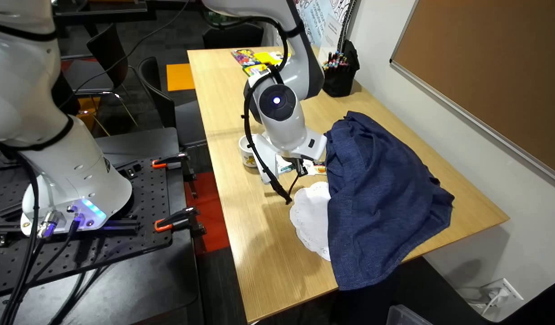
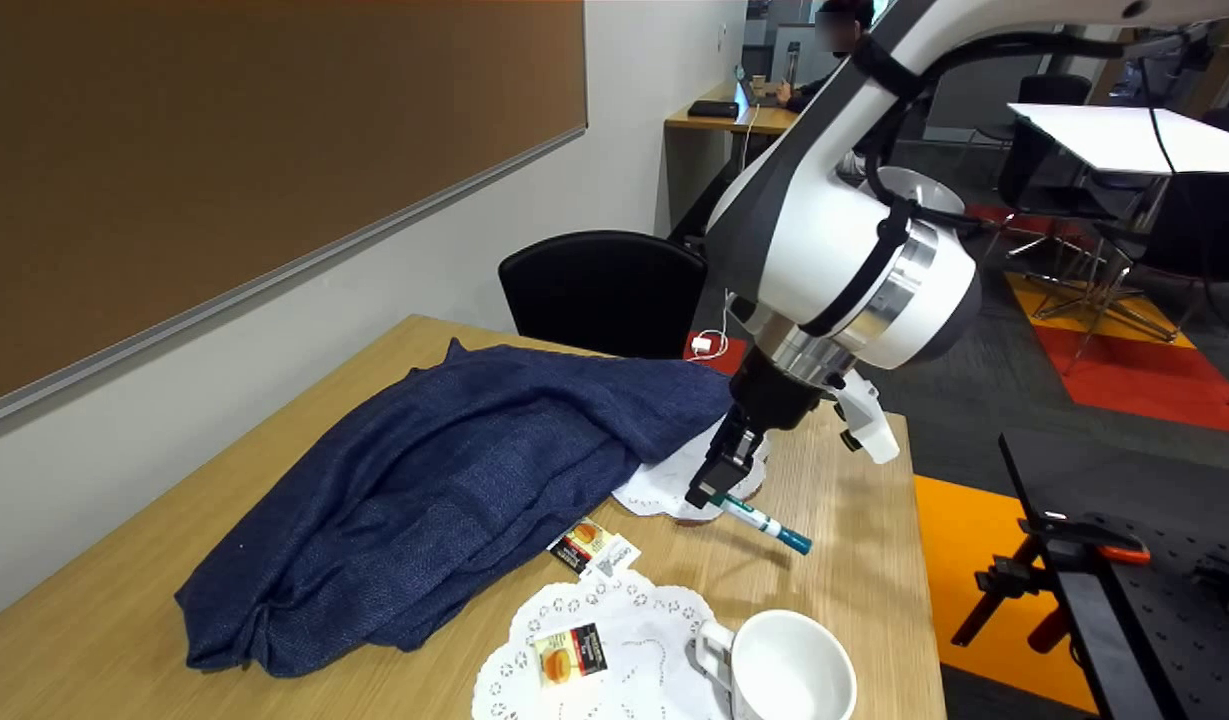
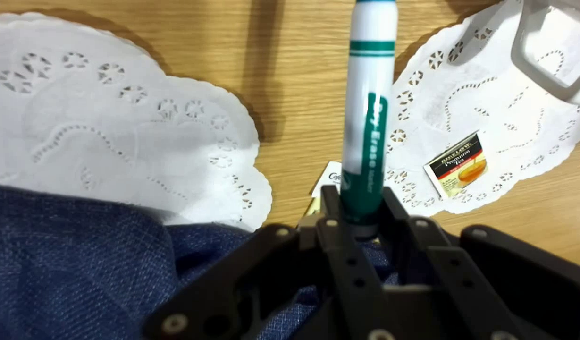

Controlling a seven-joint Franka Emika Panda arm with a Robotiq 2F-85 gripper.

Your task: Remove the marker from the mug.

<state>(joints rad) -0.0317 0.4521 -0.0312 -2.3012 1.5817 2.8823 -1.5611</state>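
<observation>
Nearest in the wrist view, the pincer (image 3: 361, 200) clamps the marker (image 3: 369, 118) by one end, apart from the white mug (image 2: 792, 665).

Place: in an exterior view, is looking like an office
Corkboard (image 2: 274, 150): is hanging at ten o'clock
Laptop (image 2: 742, 95): is standing before a person (image 2: 812, 92), one o'clock
White table (image 2: 1104, 135): is standing among chairs (image 2: 1199, 215), two o'clock
</observation>
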